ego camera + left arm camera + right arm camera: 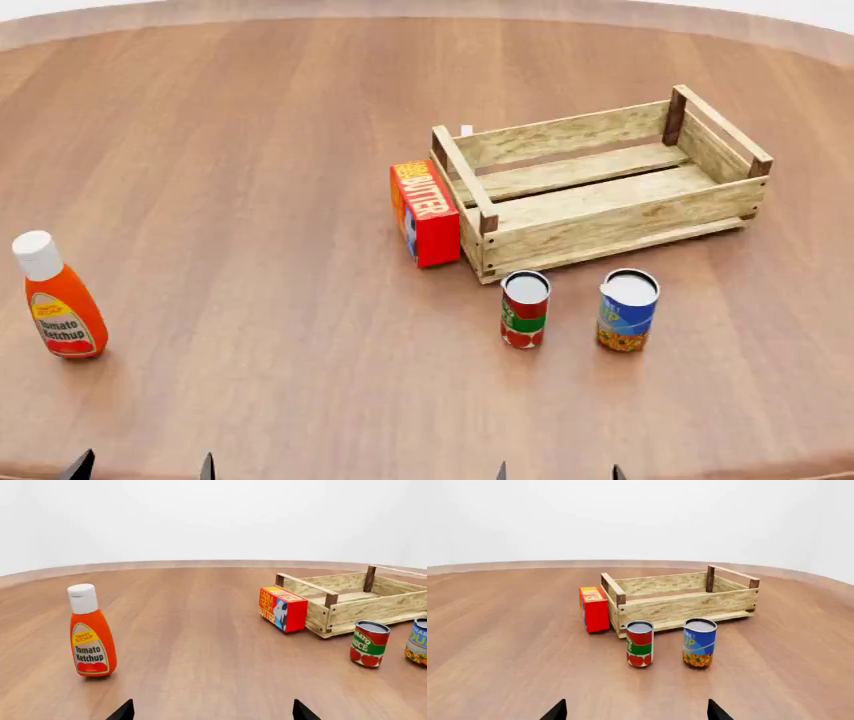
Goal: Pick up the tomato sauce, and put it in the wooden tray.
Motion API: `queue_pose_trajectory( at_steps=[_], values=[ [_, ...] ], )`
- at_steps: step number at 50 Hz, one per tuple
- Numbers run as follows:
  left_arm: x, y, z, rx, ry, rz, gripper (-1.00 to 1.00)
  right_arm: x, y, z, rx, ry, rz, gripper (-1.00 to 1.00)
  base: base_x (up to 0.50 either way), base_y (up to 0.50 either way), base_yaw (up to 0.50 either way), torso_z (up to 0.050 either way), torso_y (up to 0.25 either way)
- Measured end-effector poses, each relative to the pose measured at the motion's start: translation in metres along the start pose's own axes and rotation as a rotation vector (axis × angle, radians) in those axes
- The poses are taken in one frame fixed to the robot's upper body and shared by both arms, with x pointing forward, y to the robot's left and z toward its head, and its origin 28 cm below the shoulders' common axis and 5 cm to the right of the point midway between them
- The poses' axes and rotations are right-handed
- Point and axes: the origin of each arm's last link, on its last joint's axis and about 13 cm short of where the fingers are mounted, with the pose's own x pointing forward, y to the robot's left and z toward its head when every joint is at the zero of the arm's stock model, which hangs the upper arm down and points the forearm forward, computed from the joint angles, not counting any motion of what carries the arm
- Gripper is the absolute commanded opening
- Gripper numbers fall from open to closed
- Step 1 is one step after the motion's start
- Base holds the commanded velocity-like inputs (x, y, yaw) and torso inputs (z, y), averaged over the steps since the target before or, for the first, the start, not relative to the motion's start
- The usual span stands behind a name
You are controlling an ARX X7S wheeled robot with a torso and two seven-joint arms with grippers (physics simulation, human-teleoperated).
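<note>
Head view takes in a broad brown bench (240,160) with everything standing on it. Biggest is the wooden tray (607,190), a slatted crate with dark corner posts, sitting toward two o'clock from the middle of the bench, nothing inside it. Touching or nearly touching its short end at nine o'clock stands a red butter box (423,212) on edge. Far off at about eight o'clock, well apart from the rest, the ketchup bottle (56,300) stands upright with its white cap on. At about four o'clock of the tray's near corner is the blue-and-yellow can (627,310), upright, and beside it at its nine o'clock, a small gap between them, the tomato sauce (525,309), upright, red and green label, pale top, near the tray but not touching it. Only dark tips of each set of fingers show at the lower edge: the left pair (140,467) spread apart, the right pair (558,471) likewise spread, both empty and well short of the cans.
</note>
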Motion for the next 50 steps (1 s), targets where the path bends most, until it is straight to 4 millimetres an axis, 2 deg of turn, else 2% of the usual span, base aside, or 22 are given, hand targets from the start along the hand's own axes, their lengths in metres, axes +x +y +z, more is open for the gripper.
queue_pose_trajectory(
  at_steps=[44, 50],
  values=[
    [-0.0003, -0.0004, 0.0006, 0.041, 0.012, -0.002, 1.0, -0.0006, 0.0043, 0.0071, 0.052, 0.004, 0.024, 1.0, 0.0, 0.0, 0.0, 0.0, 0.0],
    [-0.0008, -0.0004, 0.0003, 0.044, 0.017, 0.0, 1.0, -0.0015, 0.0054, 0.0069, 0.052, 0.006, 0.031, 1.0, 0.45, 0.0, 0.0, 0.0, 0.0]
  ],
)
